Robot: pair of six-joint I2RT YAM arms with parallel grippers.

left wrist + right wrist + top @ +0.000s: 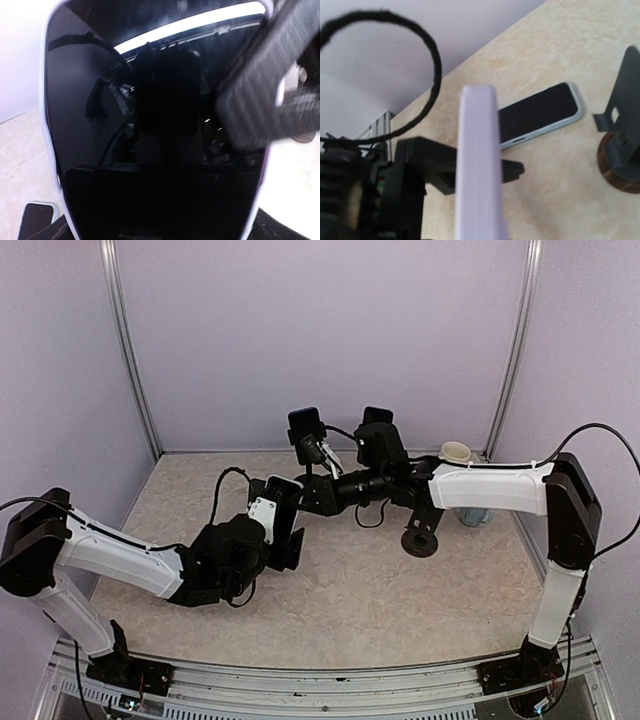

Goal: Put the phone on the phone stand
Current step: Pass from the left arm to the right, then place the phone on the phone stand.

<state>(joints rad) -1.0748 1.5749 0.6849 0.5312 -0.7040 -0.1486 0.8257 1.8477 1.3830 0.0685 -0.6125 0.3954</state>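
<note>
Handing the slim lilac-edged phone with the glossy black screen (476, 165) from one arm to the other looks to be the step in hand. It goes well only if one grip is sure before the other lets go. The right gripper (300, 490) appears pinched across the phone's thin body. In its own wrist view the phone stands edge-on at lower centre with a black finger (425, 165) against its left face. In the left wrist view a carbon-patterned finger lies on the glass at upper right. The left gripper (278, 518) is spread wide, though the screen fills its camera and hides its fingers.

The left arm should back away straight, without dragging along the glass, since a smooth slab held near one end may twist or slip. The right arm would then need to tilt the phone and lower its bottom edge onto the lip of the black bent-metal phone stand on a round wooden base (620, 150). That stand sits at the right edge of the right wrist view. A second dark phone with a pale blue rim (540, 114) lies flat on the beige marbled table (560, 45) just left of the stand, so steer wide of it.

The phone hangs off the table at the middle of the top view, between the two grippers. Its screen is dark and mirror-like, reflecting the arm and a bright strip. Its rim is pale lilac and its corners are rounded.
</note>
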